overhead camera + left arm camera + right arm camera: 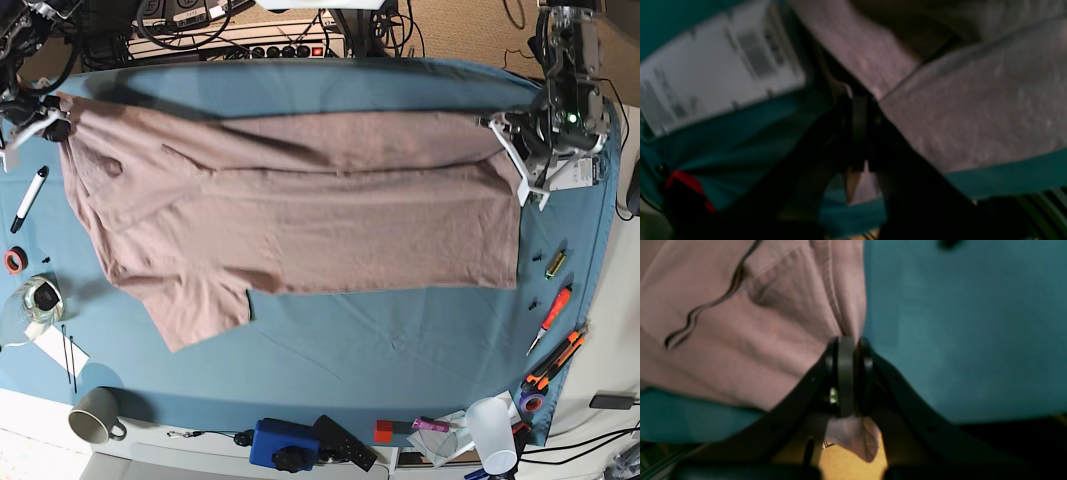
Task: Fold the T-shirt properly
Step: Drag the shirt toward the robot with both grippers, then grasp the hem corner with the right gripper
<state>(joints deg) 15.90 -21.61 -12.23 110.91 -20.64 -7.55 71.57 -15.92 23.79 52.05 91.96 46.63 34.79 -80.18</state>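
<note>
Both grippers were pressed together on cloth: the right gripper (850,340) and the left gripper (860,100) each pinched one end of the T-shirt (300,210), whose long axis stretched between them over the table cloth (400,340).

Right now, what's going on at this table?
Two arms are folding a pink T-shirt spread on the teal cloth. The right gripper is shut on one edge of the shirt, at the base view's left end; the left gripper is pinched on the fabric at the opposite end. The far edge is stretched between them. One sleeve lies flat toward the near side.
</note>
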